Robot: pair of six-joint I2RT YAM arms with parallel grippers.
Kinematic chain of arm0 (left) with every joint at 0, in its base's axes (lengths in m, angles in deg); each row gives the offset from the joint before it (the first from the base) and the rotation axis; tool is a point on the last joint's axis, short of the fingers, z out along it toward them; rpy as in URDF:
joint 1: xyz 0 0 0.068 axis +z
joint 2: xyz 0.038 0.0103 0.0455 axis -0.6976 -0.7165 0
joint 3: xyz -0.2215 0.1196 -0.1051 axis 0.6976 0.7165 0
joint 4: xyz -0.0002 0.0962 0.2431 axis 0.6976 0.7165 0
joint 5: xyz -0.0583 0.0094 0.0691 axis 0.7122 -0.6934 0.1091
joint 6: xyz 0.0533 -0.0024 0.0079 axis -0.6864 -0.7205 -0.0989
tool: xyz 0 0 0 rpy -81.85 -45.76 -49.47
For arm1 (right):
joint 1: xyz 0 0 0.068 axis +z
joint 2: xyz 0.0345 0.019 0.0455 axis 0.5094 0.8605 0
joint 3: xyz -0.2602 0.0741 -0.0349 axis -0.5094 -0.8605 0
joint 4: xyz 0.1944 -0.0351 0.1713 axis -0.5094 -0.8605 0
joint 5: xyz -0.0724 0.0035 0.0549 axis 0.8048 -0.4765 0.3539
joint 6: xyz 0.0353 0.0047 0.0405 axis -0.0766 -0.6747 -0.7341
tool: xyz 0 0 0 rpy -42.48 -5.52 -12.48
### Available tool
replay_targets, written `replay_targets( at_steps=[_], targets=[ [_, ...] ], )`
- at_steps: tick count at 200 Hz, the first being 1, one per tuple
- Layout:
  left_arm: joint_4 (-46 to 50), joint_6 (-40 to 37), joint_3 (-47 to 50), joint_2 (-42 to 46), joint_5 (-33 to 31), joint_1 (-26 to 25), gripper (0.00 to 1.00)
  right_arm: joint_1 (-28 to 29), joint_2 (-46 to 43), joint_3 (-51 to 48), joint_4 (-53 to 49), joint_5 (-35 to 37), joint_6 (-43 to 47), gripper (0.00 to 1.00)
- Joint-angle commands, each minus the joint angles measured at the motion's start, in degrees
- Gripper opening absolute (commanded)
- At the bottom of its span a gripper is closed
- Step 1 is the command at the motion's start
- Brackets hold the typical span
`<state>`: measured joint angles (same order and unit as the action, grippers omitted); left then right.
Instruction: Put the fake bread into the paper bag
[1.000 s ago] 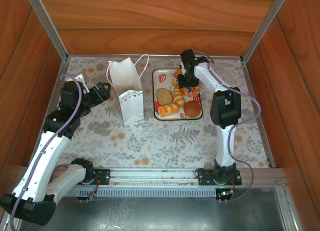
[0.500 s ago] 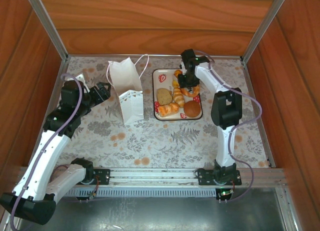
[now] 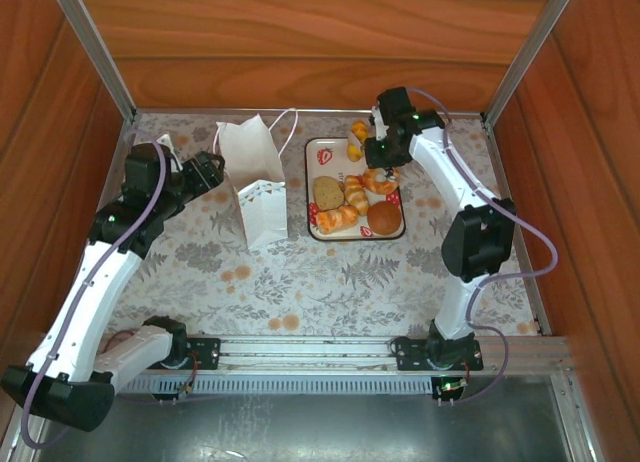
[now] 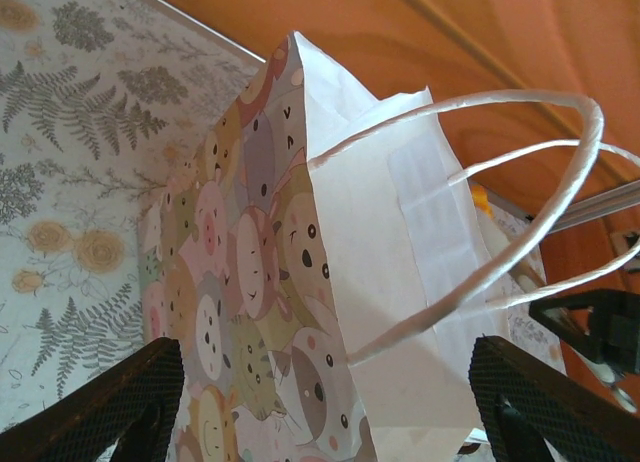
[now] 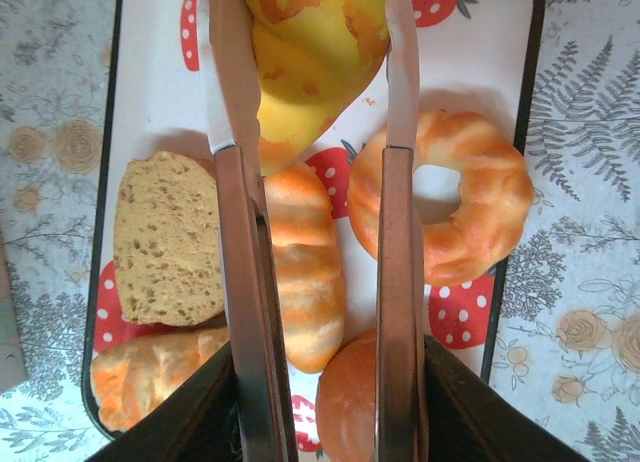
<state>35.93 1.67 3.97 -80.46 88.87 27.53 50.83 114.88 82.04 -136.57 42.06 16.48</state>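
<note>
The white paper bag (image 3: 255, 177) stands left of the strawberry tray (image 3: 322, 154). My left gripper (image 3: 212, 168) is open at the bag's left side. In the left wrist view the bag's patterned side (image 4: 250, 282) lies between that gripper's (image 4: 325, 412) wide-spread fingers. My right gripper (image 5: 325, 382) is shut on the metal tongs (image 5: 240, 282). The tongs pinch a yellow-orange croissant (image 5: 310, 52) above the tray's far end (image 3: 358, 134). On the tray lie a ring doughnut (image 5: 470, 212), a brown slice (image 5: 165, 237), a round bun (image 5: 350, 407) and two croissants (image 5: 305, 272).
Wooden walls enclose the floral-covered table (image 3: 330, 282) on three sides. The bag's cord handles (image 4: 560, 172) arch over its open top. The tray's black rim (image 5: 510, 242) runs close beside the doughnut.
My right arm has risen, and the tongs have closed on a croissant and lifted it. My left gripper has stayed beside the bag.
</note>
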Motion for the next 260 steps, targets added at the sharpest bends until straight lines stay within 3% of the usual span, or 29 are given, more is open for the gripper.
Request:
replay_targets(
  at_steps=[1,44,98,172,226,260],
  targets=[
    [2.92,0.93,-2.75,-1.51,-2.01,-1.51,0.79,-0.24,-4.53,-0.99,0.32,-0.26,0.01,0.43],
    [4.38,0.76,-5.05,-5.91,-5.73,-3.47,0.77,-0.04,-10.8,-3.07,-0.39,-0.6,0.46,0.43],
    [6.76,-2.26,-9.02,-11.38,-12.53,-5.0,0.62,0.27,-18.34,-5.38,-1.59,-0.28,1.16,0.43],
    [7.04,-4.08,-9.73,-13.6,-13.63,-5.02,0.46,1.39,-25.47,-5.92,-4.24,-0.82,3.08,0.43],
    [7.03,-4.65,-10.09,-14.48,-12.51,-5.0,0.24,2.69,-28.48,-5.68,-5.31,-1.46,4.4,0.43],
    [6.97,-4.77,-9.91,-14.4,-12.49,-5.05,0.18,4.09,-29.74,-4.18,-5.63,-1.73,5.33,0.43]
  ],
)
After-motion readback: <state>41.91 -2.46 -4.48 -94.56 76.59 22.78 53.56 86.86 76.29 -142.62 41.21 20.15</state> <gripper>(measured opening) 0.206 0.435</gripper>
